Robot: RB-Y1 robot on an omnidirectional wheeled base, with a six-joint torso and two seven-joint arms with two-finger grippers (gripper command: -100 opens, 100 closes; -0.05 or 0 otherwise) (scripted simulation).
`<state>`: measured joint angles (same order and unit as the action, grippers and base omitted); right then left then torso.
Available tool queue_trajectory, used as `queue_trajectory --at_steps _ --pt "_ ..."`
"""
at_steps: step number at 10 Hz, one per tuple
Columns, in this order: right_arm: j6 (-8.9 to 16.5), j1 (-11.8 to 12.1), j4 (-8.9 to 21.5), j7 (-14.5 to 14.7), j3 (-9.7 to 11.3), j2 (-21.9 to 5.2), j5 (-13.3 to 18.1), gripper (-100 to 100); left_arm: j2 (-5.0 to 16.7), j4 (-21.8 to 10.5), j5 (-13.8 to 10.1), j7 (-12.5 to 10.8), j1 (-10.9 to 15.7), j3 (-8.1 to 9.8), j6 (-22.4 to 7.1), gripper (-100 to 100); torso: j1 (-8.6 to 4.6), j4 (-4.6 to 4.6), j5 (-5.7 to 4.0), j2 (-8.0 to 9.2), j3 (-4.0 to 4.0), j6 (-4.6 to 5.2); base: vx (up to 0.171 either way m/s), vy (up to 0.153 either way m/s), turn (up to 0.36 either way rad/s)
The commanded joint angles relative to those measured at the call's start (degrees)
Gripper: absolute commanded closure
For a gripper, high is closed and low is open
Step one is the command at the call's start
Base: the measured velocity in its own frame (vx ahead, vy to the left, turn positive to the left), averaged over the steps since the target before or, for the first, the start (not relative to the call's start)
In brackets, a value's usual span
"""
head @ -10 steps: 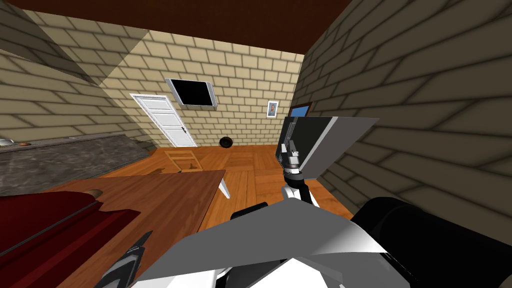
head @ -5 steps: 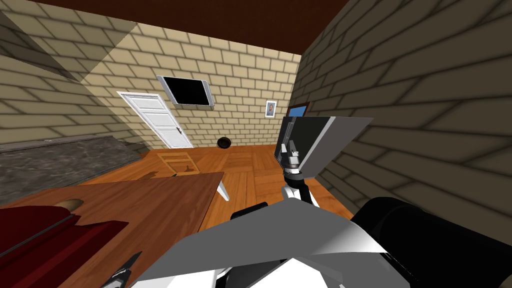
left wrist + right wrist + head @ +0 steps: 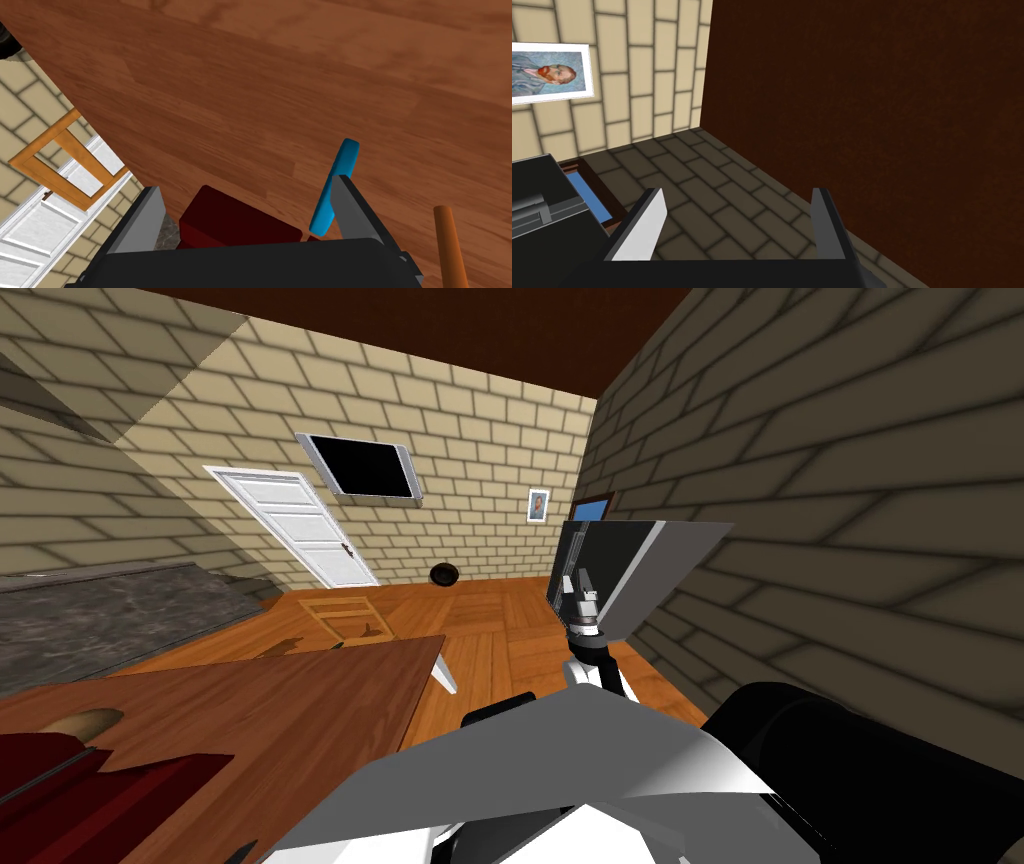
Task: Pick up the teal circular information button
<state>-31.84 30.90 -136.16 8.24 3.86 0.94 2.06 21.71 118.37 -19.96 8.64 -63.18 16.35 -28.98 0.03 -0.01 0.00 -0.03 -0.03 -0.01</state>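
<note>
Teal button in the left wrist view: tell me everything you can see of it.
The teal button shows edge-on as a thin, plain blue-teal disc with a rounded rim; its face and any marking are hidden. It stands tilted, with the wood-grain tabletop behind it, just inside one finger of the open left gripper. That finger overlaps its lower part; contact is unclear. A dark red block sits beside it.

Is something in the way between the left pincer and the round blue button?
No, nothing visible. The flat round teal-blue button shows edge-on just inside one finger of the open left pincer. A dark red block lies beside it, not in the way.
</note>
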Motion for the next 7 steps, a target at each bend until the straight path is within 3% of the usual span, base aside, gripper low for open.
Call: queue_trajectory --at_steps 1,2,7 --pt "0.0 0.0 0.0 0.0 0.0 0.0 0.0 0 2.0 -1.7 -2.0 0.8 -0.1 0.31 -2.9 -100 0.00 0.00 0.00 0.00 0.00 0.00 0.030 0.044 -0.115" --pt "0.0 0.0 0.0 0.0 0.0 0.0 0.0 0 2.0 -1.7 -2.0 0.8 -0.1 0.31 -3.9 -100 0.08 0.00 0.02 -0.03 -0.02 0.01 0.022 0.037 -0.036" --pt "0.0 0.0 0.0 0.0 0.0 0.0 0.0 0 6.2 -3.9 -6.3 2.9 -1.2 0.59 -12.0 -100 0.05 0.00 0.02 0.01 0.00 0.00 0.021 0.037 -0.072"
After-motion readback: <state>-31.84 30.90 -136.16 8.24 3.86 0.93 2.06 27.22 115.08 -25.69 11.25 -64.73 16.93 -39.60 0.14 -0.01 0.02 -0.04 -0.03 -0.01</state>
